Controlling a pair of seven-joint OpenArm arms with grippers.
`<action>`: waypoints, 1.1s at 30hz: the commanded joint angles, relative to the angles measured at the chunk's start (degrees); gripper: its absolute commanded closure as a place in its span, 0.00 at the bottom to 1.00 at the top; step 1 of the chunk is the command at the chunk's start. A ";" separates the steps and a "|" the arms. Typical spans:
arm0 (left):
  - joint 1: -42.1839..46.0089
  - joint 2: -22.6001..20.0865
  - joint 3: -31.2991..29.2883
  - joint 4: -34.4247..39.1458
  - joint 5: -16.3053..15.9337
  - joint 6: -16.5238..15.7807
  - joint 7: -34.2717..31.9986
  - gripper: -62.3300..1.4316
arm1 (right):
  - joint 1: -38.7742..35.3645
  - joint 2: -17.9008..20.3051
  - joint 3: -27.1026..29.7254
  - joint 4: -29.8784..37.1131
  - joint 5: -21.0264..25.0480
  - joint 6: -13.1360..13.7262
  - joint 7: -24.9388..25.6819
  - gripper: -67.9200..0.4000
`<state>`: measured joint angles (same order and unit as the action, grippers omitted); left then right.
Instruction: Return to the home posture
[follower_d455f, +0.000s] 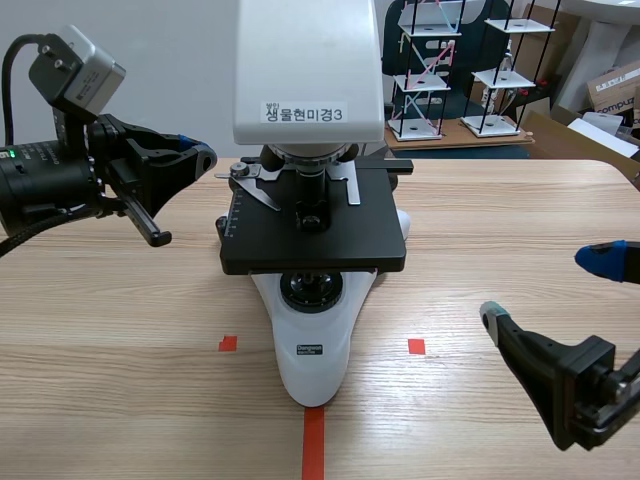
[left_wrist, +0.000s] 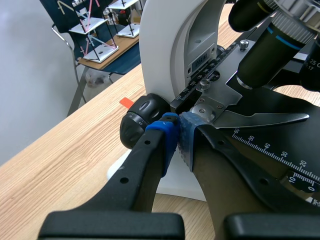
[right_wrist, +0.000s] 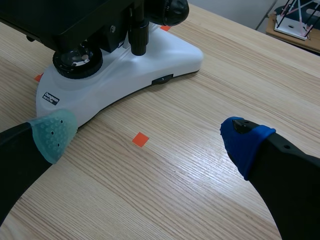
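A white and black microscope (follower_d455f: 312, 330) stands in the middle of the table, its black stage (follower_d455f: 315, 235) facing me. My left gripper (follower_d455f: 203, 157) hangs raised at the left, level with the stage's left edge. In the left wrist view its pads (left_wrist: 170, 135) meet with nothing between them, just short of the black focus knob (left_wrist: 140, 119) and the slide clip (left_wrist: 250, 119). My right gripper (follower_d455f: 547, 290) sits low at the front right, open and empty. In the right wrist view it (right_wrist: 148, 135) spans bare table in front of the microscope's base (right_wrist: 150, 75).
Orange-red tape squares (follower_d455f: 416, 346) and a tape line (follower_d455f: 313, 440) mark the table in front of the microscope. Behind the table stand small wire-frame shelf models (follower_d455f: 425, 70) on a low board, and cardboard boxes (follower_d455f: 615, 90) at the far right.
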<state>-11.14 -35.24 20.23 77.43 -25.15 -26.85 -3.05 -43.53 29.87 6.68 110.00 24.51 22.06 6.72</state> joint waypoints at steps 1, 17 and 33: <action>-0.13 0.13 -0.20 0.57 -0.61 0.09 -0.76 0.93 | 0.50 -0.04 0.07 0.52 0.37 0.07 0.85 0.06; -0.13 0.13 -0.20 0.57 -0.61 0.09 -0.79 0.93 | 0.50 -0.04 0.07 0.52 0.37 0.07 0.85 0.06; -0.11 -1.27 -0.35 0.59 -0.87 0.09 -2.67 0.93 | 0.50 -0.04 0.07 0.52 0.37 0.07 0.85 0.06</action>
<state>-11.11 -35.73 20.23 77.43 -25.19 -26.85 -4.69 -43.53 29.87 6.68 110.00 24.51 22.06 6.72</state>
